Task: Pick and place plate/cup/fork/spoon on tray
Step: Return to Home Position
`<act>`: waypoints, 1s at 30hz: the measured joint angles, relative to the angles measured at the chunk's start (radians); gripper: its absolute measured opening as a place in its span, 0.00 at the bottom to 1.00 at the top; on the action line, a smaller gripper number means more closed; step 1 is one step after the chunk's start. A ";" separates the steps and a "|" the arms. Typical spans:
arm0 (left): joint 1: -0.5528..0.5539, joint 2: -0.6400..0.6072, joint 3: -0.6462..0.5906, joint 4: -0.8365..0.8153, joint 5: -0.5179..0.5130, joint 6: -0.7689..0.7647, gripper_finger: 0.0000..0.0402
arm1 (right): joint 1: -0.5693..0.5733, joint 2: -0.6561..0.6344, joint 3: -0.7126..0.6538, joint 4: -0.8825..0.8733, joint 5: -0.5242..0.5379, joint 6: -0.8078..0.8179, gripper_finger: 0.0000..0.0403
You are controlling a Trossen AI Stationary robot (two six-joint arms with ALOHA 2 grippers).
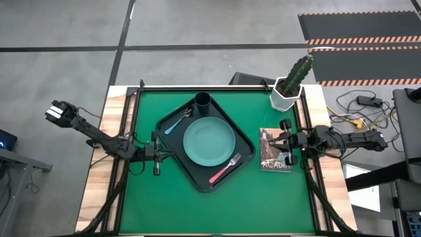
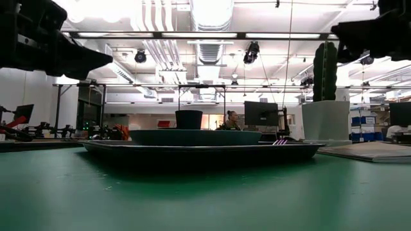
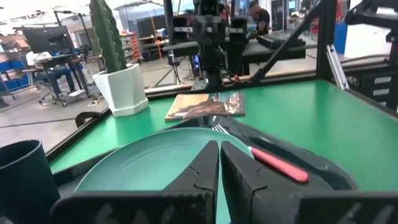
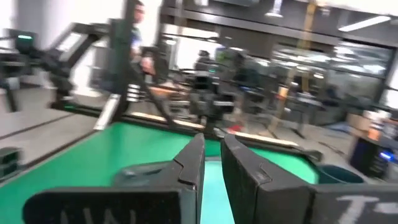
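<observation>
The dark tray (image 1: 197, 179) lies slantwise in the middle of the green table. On it rest the teal plate (image 1: 209, 141), the dark cup (image 1: 202, 101) at its far corner, the blue-handled spoon (image 1: 176, 122) on its left side and the red-handled fork (image 1: 227, 168) on its right side. My left gripper (image 1: 158, 155) hovers shut just off the tray's left corner and points at the plate (image 3: 155, 158). My right gripper (image 1: 287, 141) is shut and empty above the picture book, pointing toward the tray.
A picture book (image 1: 275, 158) lies right of the tray. A white angular pot with a cactus (image 1: 287, 95) stands at the table's far right corner. Bare green table lies along the near edge and at the far left.
</observation>
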 joint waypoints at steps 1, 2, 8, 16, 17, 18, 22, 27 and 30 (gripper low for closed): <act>0.000 0.007 0.000 -0.001 0.000 0.000 0.00 | 0.000 0.001 0.000 -0.001 0.024 0.000 0.11; 0.000 0.014 0.000 0.000 0.000 0.000 0.00 | 0.000 0.001 0.000 -0.002 0.041 0.002 0.11; 0.000 0.066 0.000 0.000 0.001 0.000 0.00 | 0.000 0.001 0.000 -0.002 0.059 0.019 0.11; -0.001 0.098 0.001 -0.036 0.249 -0.115 0.00 | 0.000 0.001 -0.001 -0.002 0.060 0.019 0.11; -0.001 0.101 0.008 -0.026 0.244 -0.203 0.00 | 0.000 0.001 -0.001 -0.002 0.059 0.019 0.11; 0.000 0.101 0.016 -0.002 0.219 -0.279 0.00 | 0.000 0.001 -0.001 -0.002 0.060 0.019 0.11; 0.000 0.091 0.053 0.031 0.107 -0.491 0.00 | 0.000 0.001 -0.001 -0.005 0.060 0.019 0.11; 0.000 0.081 0.066 0.030 0.100 -0.521 0.00 | 0.000 0.001 -0.002 -0.005 0.060 0.019 0.11; 0.002 0.085 0.058 0.012 0.088 -0.332 0.00 | 0.000 0.001 -0.002 -0.006 0.059 0.019 0.11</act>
